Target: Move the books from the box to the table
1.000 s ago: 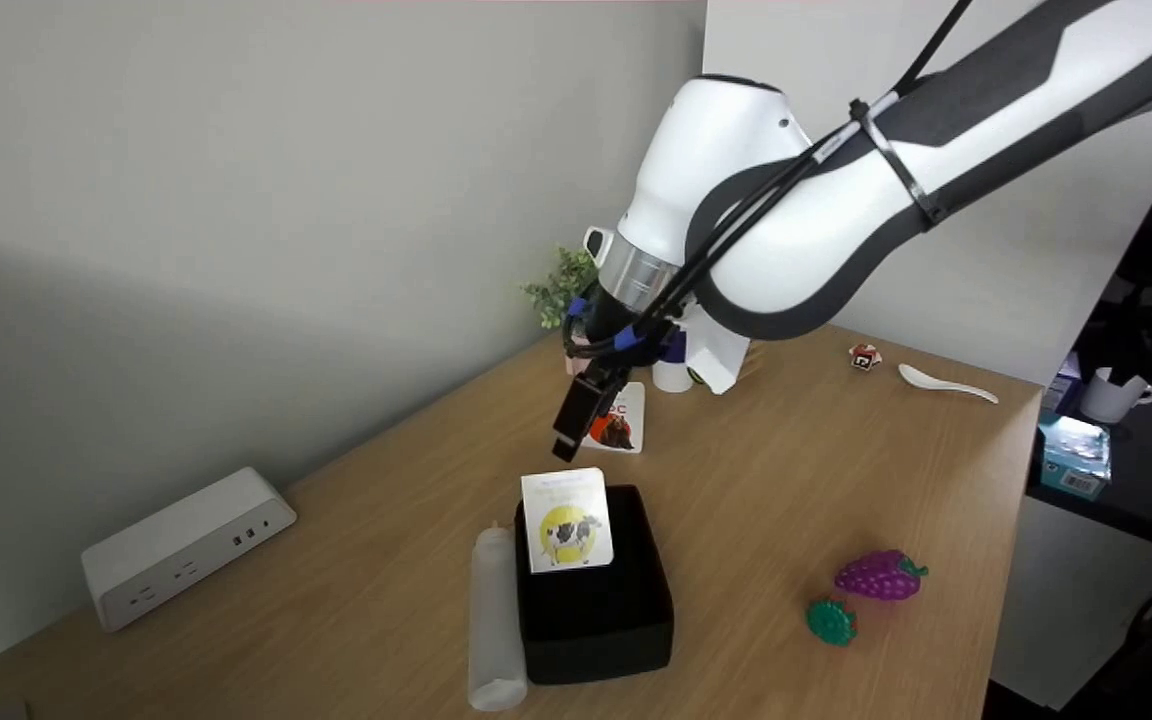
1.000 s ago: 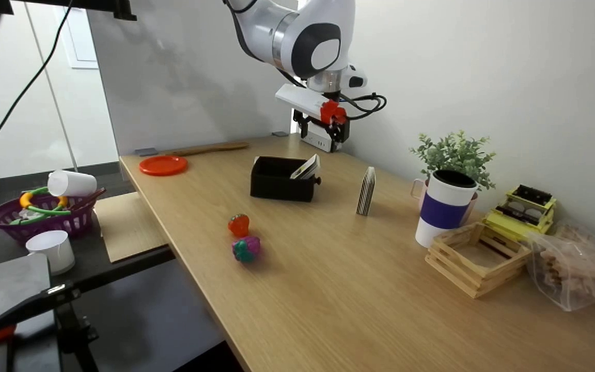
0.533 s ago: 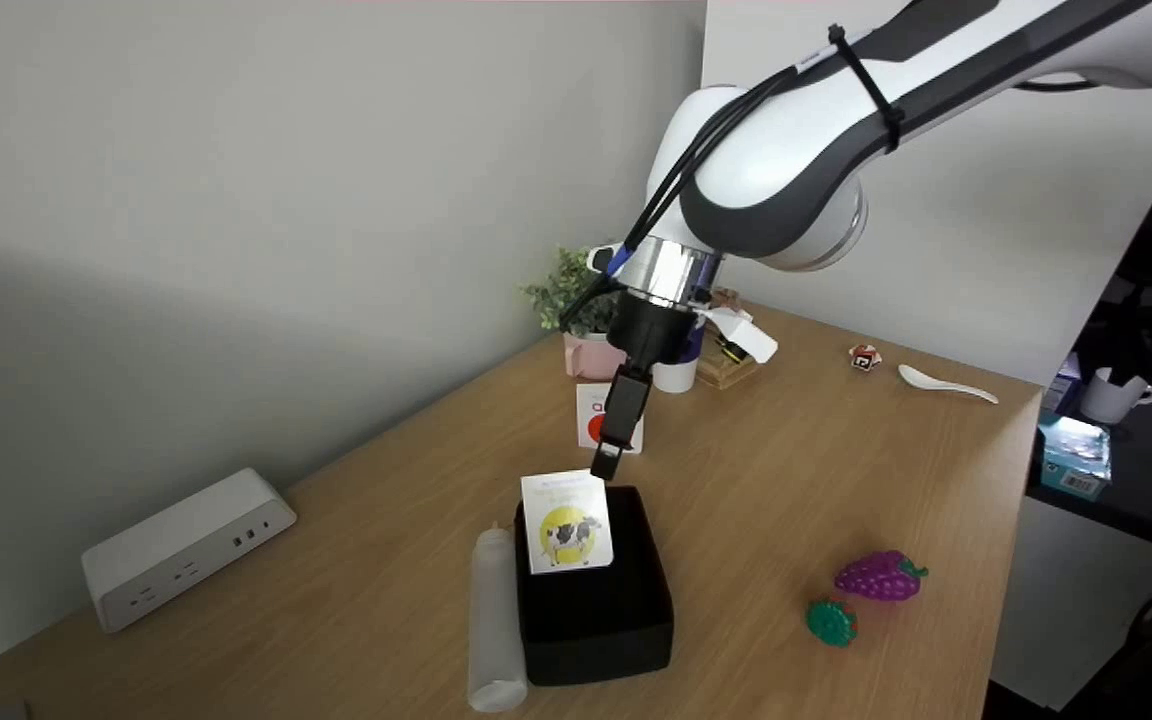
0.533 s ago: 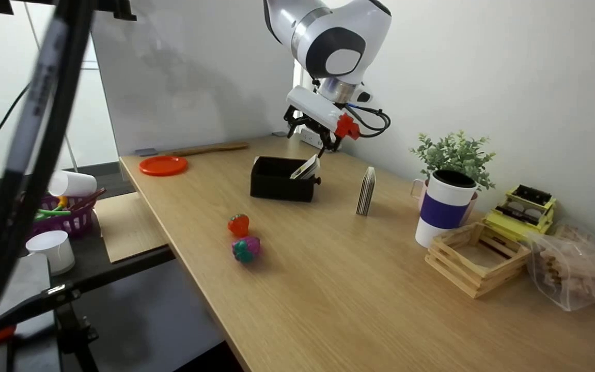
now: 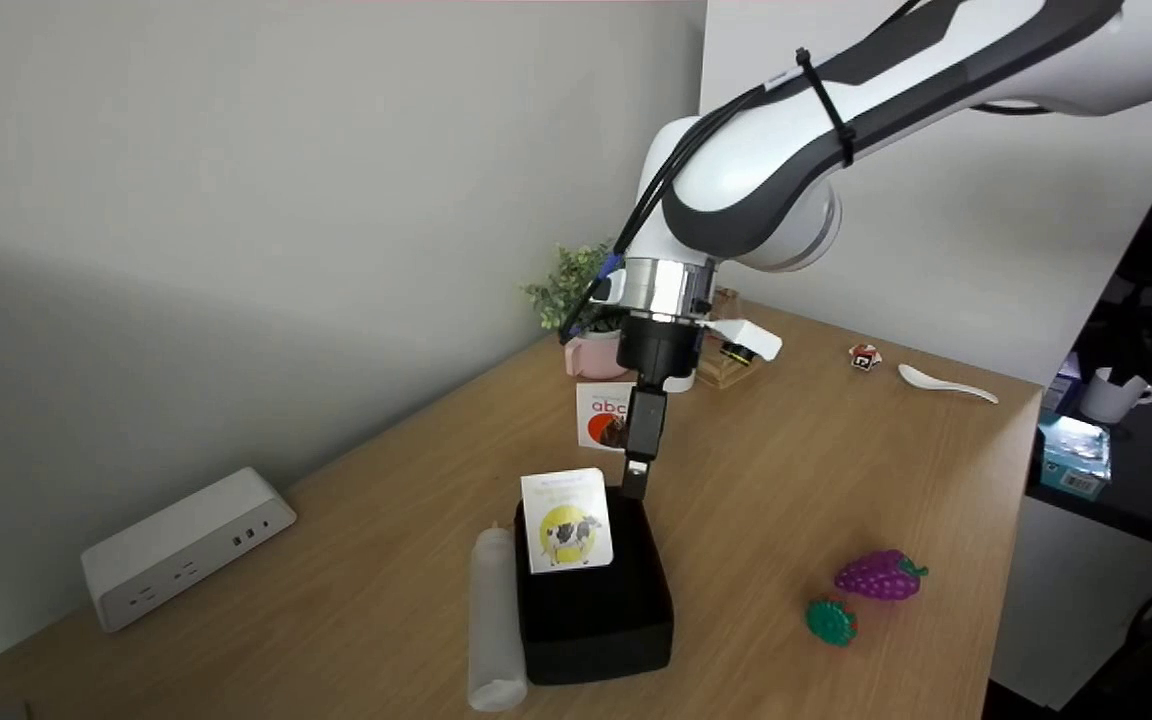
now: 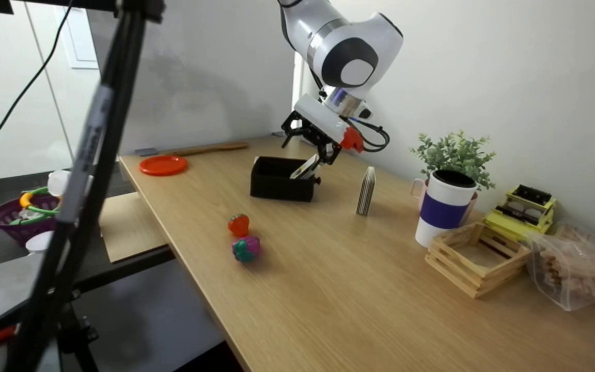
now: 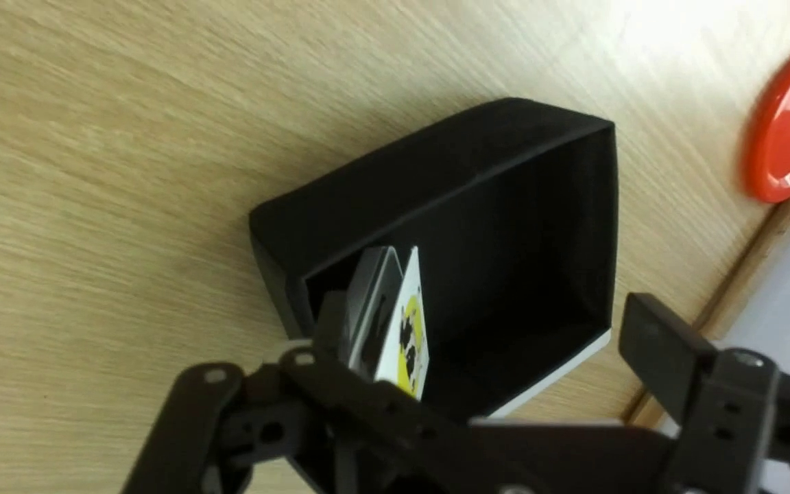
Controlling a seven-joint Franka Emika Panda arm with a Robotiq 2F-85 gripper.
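Observation:
The black box (image 5: 596, 630) stands on the wood-grain table (image 5: 756, 560); it also shows in an exterior view (image 6: 282, 188) and the wrist view (image 7: 395, 185). A white booklet with a cow on yellow (image 5: 568, 520) leans tilted in one end of the box, its top above the rim. In the wrist view (image 7: 409, 343) a grey-edged thing with a rounded corner, perhaps another booklet, is right behind it. A red-and-white "abc" booklet (image 5: 603, 410) stands upright on the table. My gripper (image 7: 496, 329) is open over the box, one finger beside the leaning booklet's outer side, the other out past the box.
A white bottle (image 5: 496, 620) lies along the box's side. Toy fruits (image 5: 881, 575) are near the table edge. A red plate (image 6: 163, 165), a purple-banded cup (image 6: 444, 206), a wooden crate (image 6: 478, 258) and a plant (image 6: 452, 155) also stand on the table.
My gripper has swung over to the box, turned and come lower, with its fingers now close to the leaning booklet. The box and booklets have not moved.

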